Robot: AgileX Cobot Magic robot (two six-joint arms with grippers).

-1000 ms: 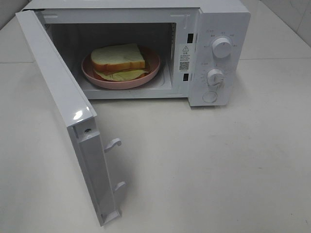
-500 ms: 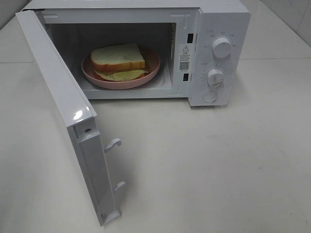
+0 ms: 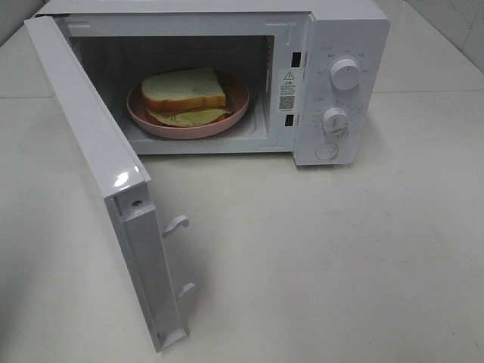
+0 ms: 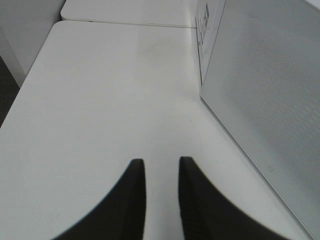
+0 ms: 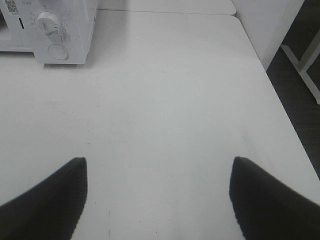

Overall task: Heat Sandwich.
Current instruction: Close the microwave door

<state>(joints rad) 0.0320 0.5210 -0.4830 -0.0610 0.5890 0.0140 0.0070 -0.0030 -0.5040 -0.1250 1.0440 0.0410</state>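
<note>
**Exterior high view**
- Microwave (image 3: pixel 363 113): stands on the table (image 3: pixel 340 249), cavity open to the camera.
- Door (image 3: pixel 91 144): swung wide on the microwave's left hinge, latch hooks facing out. It is probably left this way from loading, so closing it looks like the step due next.
- Pink dish (image 3: pixel 238 98): sits on the microwave's cavity floor, roughly centred.
- Sandwich (image 3: pixel 184 91): lies on the dish inside the microwave, bread uppermost with the yellow filling showing at the front edge. It is already where heating requires it.
- Upper knob (image 3: pixel 345 73) and lower knob (image 3: pixel 334 119): on the microwave's right-hand panel; the settings cannot be read.
- Neither arm appears in this view.

**Left wrist view**
- Left gripper (image 4: pixel 161 162): jaws stand a narrow gap apart with nothing between them. It hangs over bare table just outside the microwave's open door.
- The outer face of the door fills one side of this view. The gripper seems well placed to push the door shut.

**Right wrist view**
- Right gripper (image 5: pixel 159 162): jaws spread wide and empty, over the table in front of the microwave's control panel and well apart from it.
- Lower knob and round button (image 5: pixel 58 51): visible on the near corner of the microwave. The wide opening would suit closing on a knob once the door is shut.
</note>
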